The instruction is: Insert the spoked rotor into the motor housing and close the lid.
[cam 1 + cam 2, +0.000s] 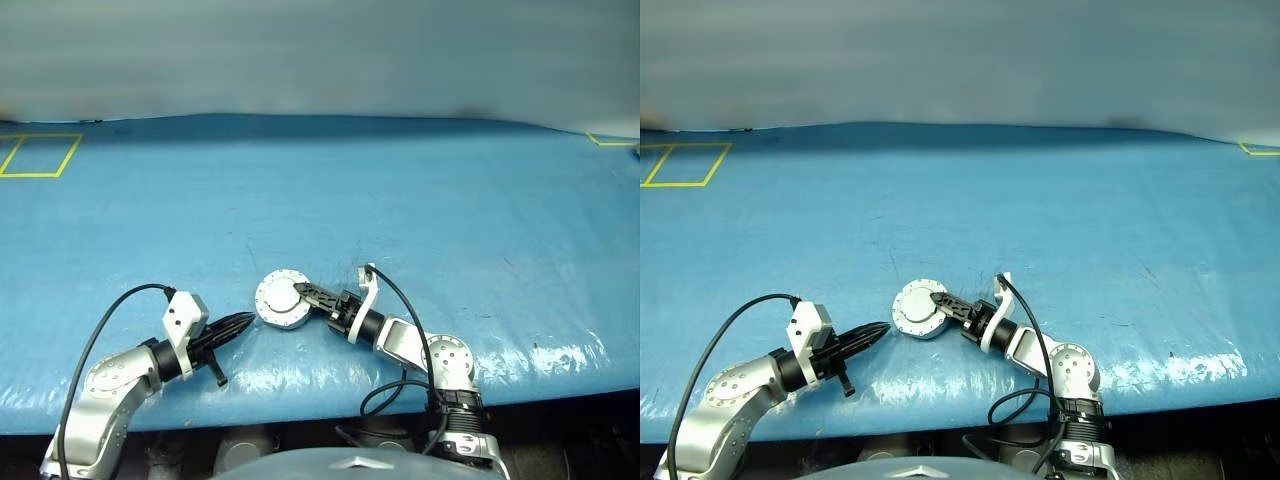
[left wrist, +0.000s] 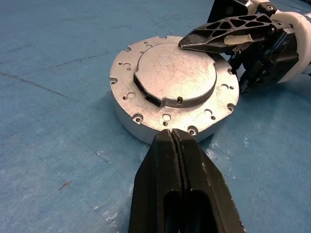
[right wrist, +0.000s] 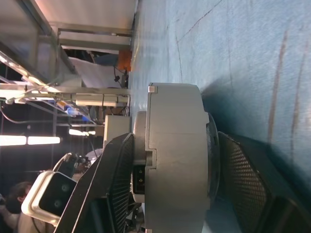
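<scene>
The motor housing point(image 1: 278, 302) is a round silver can on the blue table, its plain face with a raised round plate point(image 2: 176, 74) turned up. My right gripper point(image 1: 300, 292) is shut on it: one finger point(image 2: 223, 34) lies across the top face and the other finger point(image 3: 248, 179) sits against the underside. The housing's thick side wall point(image 3: 177, 141) shows between them. My left gripper point(image 1: 245, 321) is shut and empty, its tips point(image 2: 171, 136) just short of the housing's near rim. The spoked rotor is hidden. I cannot tell the lid apart from the housing.
The blue table cover point(image 1: 420, 200) stretches wide behind the housing. A yellow tape rectangle point(image 1: 40, 155) marks its far left and a yellow corner point(image 1: 612, 140) its far right. The table's front edge point(image 1: 300, 410) runs just below both arms.
</scene>
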Tool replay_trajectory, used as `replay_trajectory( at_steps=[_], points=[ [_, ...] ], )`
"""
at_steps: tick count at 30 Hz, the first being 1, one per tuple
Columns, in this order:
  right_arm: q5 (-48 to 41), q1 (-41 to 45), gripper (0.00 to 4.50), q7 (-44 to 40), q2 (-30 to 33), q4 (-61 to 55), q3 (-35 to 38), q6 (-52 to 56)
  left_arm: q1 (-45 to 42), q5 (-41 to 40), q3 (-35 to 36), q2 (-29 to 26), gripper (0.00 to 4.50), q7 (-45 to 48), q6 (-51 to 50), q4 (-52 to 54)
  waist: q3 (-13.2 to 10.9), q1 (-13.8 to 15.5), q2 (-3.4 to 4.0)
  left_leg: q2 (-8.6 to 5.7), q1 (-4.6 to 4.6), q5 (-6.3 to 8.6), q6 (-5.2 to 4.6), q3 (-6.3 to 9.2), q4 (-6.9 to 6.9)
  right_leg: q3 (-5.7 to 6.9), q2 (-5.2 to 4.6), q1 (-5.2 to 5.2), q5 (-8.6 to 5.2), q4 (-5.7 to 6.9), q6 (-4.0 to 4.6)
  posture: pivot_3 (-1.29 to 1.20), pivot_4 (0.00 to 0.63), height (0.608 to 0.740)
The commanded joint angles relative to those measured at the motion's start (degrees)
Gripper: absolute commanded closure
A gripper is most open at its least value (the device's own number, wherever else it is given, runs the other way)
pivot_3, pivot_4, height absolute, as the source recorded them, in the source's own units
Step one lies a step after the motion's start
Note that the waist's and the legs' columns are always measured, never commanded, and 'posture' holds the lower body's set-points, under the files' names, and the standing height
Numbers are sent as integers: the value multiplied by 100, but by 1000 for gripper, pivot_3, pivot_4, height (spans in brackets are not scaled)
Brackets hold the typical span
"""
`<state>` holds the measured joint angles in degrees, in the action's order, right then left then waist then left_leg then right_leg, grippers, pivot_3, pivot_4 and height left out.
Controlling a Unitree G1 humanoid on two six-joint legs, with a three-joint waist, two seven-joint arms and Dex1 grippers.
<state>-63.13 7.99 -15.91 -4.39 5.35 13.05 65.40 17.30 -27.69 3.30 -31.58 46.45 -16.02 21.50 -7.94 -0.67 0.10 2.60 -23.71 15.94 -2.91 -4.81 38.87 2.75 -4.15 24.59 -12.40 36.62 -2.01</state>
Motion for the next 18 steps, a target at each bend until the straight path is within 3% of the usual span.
replay_trajectory(
  at_steps=[1, 12, 15, 18],
  points=[
    [-794, 58, 2123, 223, -329, 162, 382, 304, 10, -520, 343, 74, 4500, -45, -158, 387, 0, -3, 1, 0, 1, 0, 0, -1, 0, -1, 0, -1, 0, 0, 0, 0, 150, 740],
    [-2071, 190, 2123, 391, -424, -101, 250, 401, 239, -2376, 797, 539, 4500, -143, -1124, 471, -18, -80, -5, 5, -16, 0, 0, -5, 0, -30, 31, -1, 0, 11, -9, 0, 150, 740],
    [-2282, 287, 2123, 473, -421, -168, 174, 299, 297, -2954, 923, 819, 3850, -256, -1233, 508, -19, -87, -5, 5, -16, 0, 1, -5, 2, -36, 35, -2, 0, 11, -11, 0, 150, 740],
    [-2440, 384, 2123, 550, -381, -182, 61, 266, 375, -3381, 919, 992, 2857, -305, -1386, 594, -26, -88, -15, 5, -16, 0, 0, -5, 7, -40, 37, -3, 1, 11, -13, 0, 150, 740]
  ],
)
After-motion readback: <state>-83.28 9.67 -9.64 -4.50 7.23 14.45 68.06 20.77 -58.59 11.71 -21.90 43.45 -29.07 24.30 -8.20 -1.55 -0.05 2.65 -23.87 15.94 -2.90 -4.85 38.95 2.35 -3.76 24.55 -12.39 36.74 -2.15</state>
